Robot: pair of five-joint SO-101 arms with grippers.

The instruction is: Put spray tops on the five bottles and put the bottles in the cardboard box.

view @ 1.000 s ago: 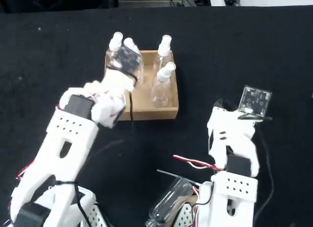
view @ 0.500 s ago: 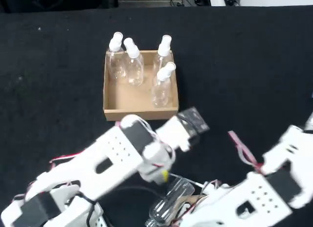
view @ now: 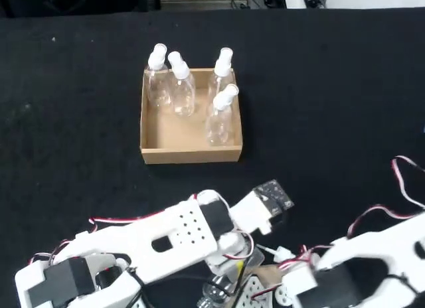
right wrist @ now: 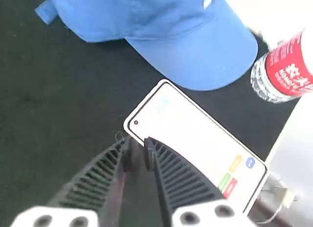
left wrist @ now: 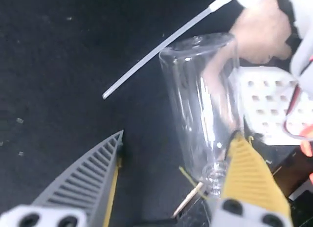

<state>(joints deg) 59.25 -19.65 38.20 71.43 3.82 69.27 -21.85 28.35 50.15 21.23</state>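
Because the uncapped fifth bottle lies at the worktop's near edge beside the left gripper, spread wide and empty, that gripper should clamp gently mid-body, leaving the mouth clear for the nearby spray top; the right gripper is almost closed, empty.

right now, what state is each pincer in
Left pincer: open, straddling the clear bottle.
Right pincer: shut, holding nothing.
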